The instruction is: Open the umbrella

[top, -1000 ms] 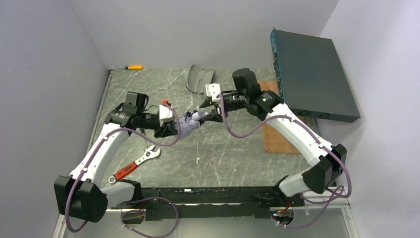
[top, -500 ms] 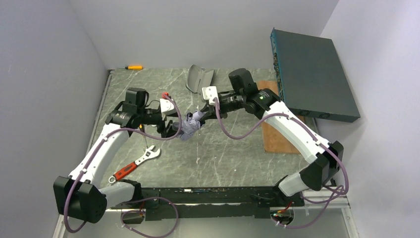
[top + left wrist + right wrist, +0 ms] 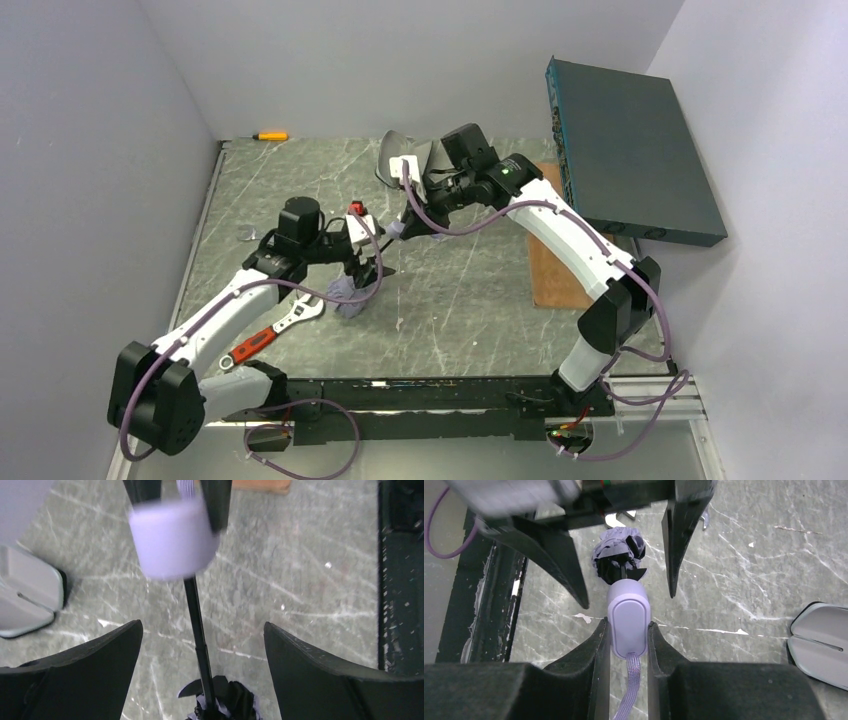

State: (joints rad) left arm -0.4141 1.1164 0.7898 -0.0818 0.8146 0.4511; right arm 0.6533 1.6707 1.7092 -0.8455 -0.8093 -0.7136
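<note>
We see the umbrella [image 3: 365, 268] held above the middle of the table [image 3: 470, 300], its thin black shaft [image 3: 198, 630] drawn out between the two arms. The right gripper [image 3: 628, 630] is clamped on the pale lilac handle [image 3: 628, 614]; in the right wrist view both fingers press the handle's flat sides, and a lilac wrist strap [image 3: 626, 690] hangs from its end between them. At the shaft's other end sits the bunched canopy [image 3: 350, 292], black and lilac folds, low over the table near its middle and toward the near edge.

The left gripper [image 3: 202, 655] has its jaws wide apart. In the left wrist view the shaft runs through the gap between them, and neither finger touches it. We cannot tell whether the canopy rests on the table or hangs just above it.

A grey case [image 3: 402, 158] lies open near the far edge of the table. An orange-handled screwdriver [image 3: 270, 135] lies at the far left corner. An adjustable wrench [image 3: 272, 332] with a red grip lies near the left arm, toward the near edge. A wooden board [image 3: 555, 275] lies along the right edge, and a large dark teal flat box [image 3: 630, 150] leans against the right wall above it.

We can read no brand, label or writing on any of these things; the handle's face is plain.
</note>
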